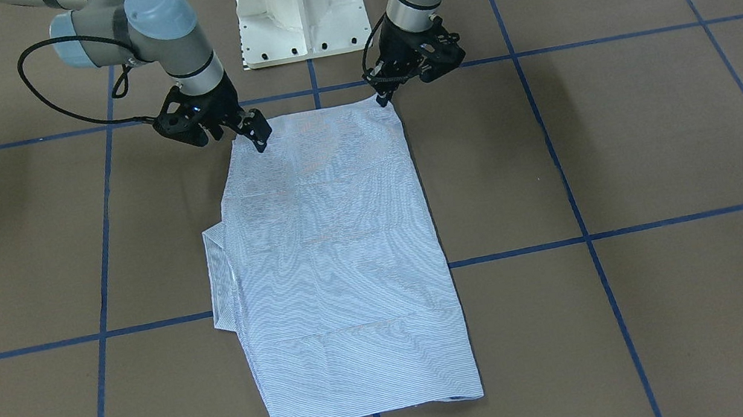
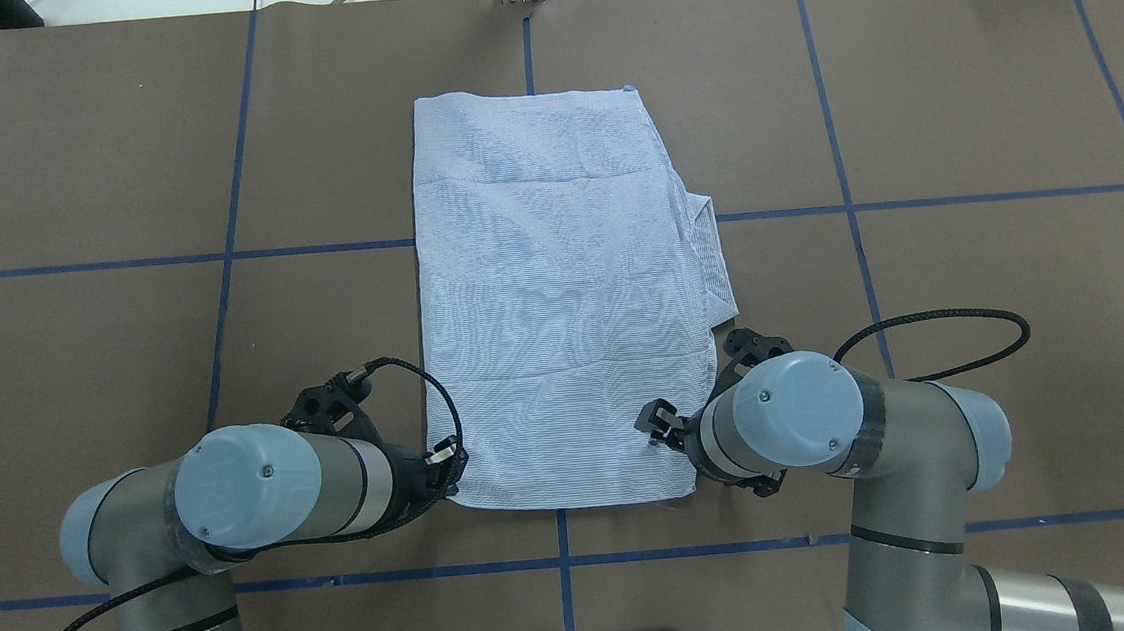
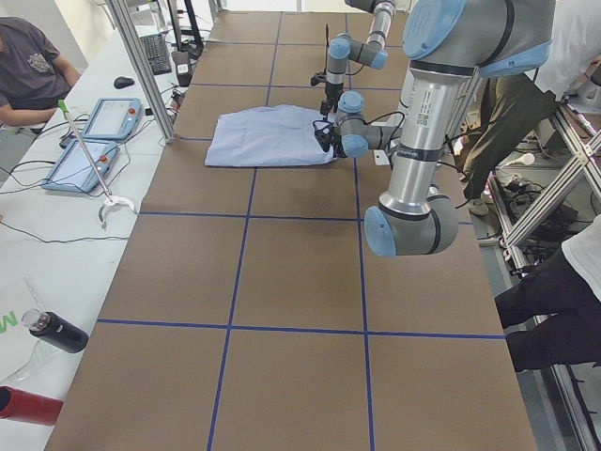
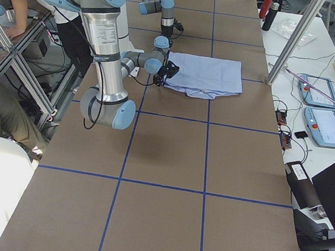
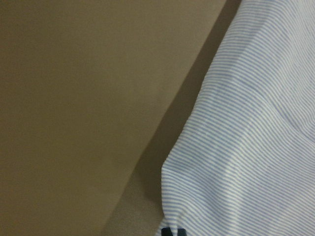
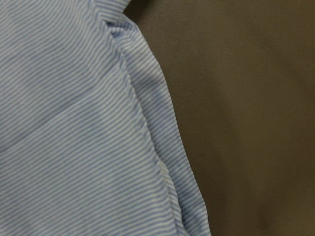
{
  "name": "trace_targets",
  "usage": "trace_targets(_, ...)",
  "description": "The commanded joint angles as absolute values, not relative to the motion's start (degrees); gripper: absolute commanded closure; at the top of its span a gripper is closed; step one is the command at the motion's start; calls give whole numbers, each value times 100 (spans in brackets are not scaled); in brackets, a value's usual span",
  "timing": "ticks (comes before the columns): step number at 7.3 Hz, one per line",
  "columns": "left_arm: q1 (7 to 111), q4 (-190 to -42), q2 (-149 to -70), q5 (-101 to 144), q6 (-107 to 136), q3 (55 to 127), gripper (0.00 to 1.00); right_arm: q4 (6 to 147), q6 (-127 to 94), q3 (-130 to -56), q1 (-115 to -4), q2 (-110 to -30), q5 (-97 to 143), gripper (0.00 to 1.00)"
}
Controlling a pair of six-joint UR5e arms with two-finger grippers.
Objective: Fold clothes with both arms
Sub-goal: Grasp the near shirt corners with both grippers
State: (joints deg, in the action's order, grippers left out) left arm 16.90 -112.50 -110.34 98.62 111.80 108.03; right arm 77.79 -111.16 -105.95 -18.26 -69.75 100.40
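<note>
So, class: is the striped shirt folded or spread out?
Folded: the shirt forms a narrow rectangle, with no sleeves spread out and layered edges along one side.

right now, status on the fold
Left gripper, right gripper at robot-side corners of shirt, left gripping cloth, right open. Shirt flat, folded narrow. Nothing lying on it.

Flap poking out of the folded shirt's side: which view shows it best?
Exterior front-facing: flap is large, whole outline clear beside the shirt. Overhead shows it too, close to the right arm. Exterior right: thin sliver; exterior left: hidden; wrists: only striped cloth.
</note>
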Motion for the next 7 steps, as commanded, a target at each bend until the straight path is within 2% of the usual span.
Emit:
trace_targets(1,1696,-11250,-11030,9861,11180,10802,100,7822,-11118,-10608,-1837,-6970,10046,15)
trace_targets(2,1696,-11250,-11039,9861,11180,10802,100,7822,-11118,-10635,-1846,-6970,10055,34)
trace_targets(4,1696,-11250,-11030,9861,11180,10802,100,7822,-11092,-10643,-1846,-6979,10063,85)
trace_targets(5,1696,-11250,-11030,9861,11180,10802,100,7822,-11092,-10644,-1846,-6979,10063,95)
trace_targets(6,1696,-11250,-11030,9861,11180,10802,100,7822,-11092,-10644,-1846,-6979,10063,100)
trace_targets(7,1696,-11250,-11030,9861,11180,10802,100,7822,-11100,-10644,-1854,-6979,10063,100)
